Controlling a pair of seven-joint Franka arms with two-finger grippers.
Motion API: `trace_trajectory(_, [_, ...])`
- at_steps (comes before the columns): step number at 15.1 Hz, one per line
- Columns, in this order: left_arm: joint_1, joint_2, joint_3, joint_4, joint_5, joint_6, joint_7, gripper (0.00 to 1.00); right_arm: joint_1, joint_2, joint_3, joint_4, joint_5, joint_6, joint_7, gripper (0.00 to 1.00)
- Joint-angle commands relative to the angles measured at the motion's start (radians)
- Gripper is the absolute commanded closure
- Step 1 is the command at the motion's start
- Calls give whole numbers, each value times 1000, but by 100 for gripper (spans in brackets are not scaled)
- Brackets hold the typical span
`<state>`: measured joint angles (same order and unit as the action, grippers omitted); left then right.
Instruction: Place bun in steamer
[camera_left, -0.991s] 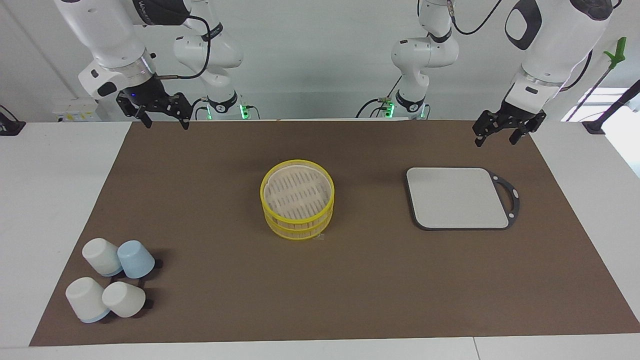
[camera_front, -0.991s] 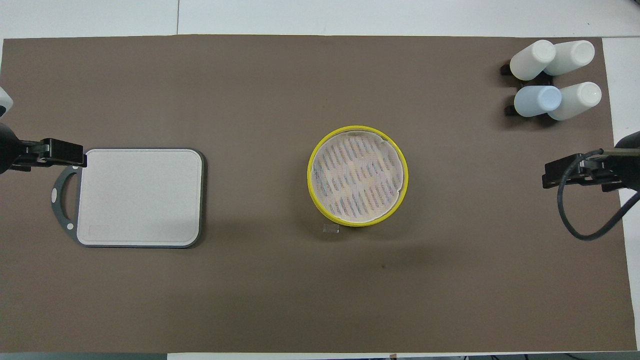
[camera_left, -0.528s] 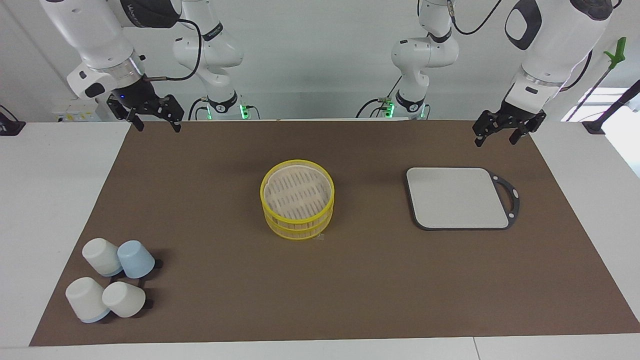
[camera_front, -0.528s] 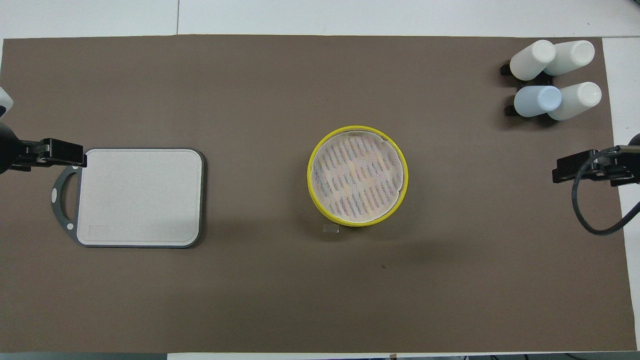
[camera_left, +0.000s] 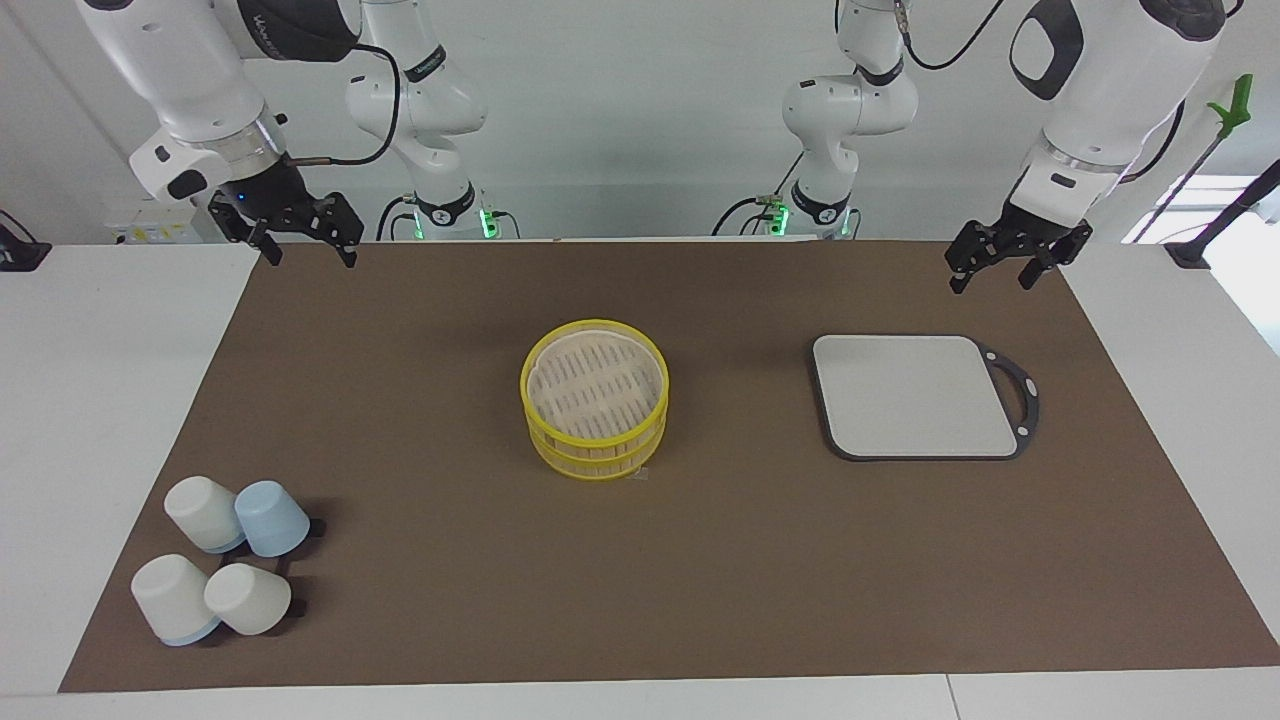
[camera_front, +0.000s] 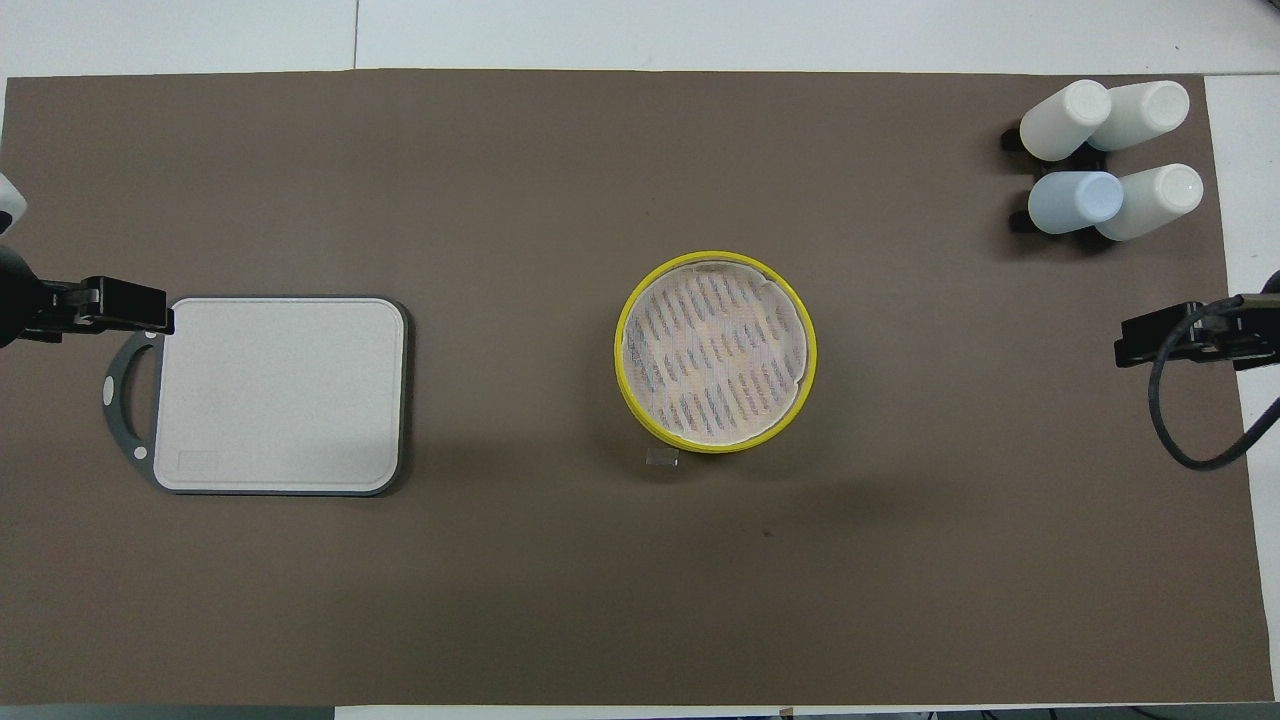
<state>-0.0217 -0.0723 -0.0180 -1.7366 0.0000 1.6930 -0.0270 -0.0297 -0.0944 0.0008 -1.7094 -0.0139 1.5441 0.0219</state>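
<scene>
The steamer (camera_left: 594, 398) stands in the middle of the brown mat, with two yellow-rimmed rings stacked. Its top shows tan slats under a whitish sheet in the overhead view (camera_front: 715, 350). No bun shows in either view. My right gripper (camera_left: 310, 258) hangs open and empty over the mat's edge at the right arm's end; it also shows in the overhead view (camera_front: 1160, 340). My left gripper (camera_left: 990, 284) hangs open and empty above the mat at the left arm's end, by the board's handle; it shows at the edge of the overhead view (camera_front: 120, 305).
A grey rectangular board (camera_left: 915, 395) with a dark handle lies toward the left arm's end. Several upturned cups (camera_left: 225, 565), white and one pale blue, stand at the corner of the mat at the right arm's end, farther from the robots than the steamer. A small clear scrap (camera_front: 662, 458) lies by the steamer.
My right gripper has drawn back toward the right arm's end of the table, away from the steamer. The left arm and the steamer have not moved.
</scene>
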Motion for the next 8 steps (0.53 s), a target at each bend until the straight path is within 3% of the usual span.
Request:
trace_trajectory(1, [-4, -9, 1, 2, 15, -6, 10, 0, 5, -10, -10, -15, -21, 14, -45, 0])
trace_trajectory(8, [-4, -12, 1, 2, 15, -4, 10, 0, -1, -11, -10, -12, -20, 14, -42, 0])
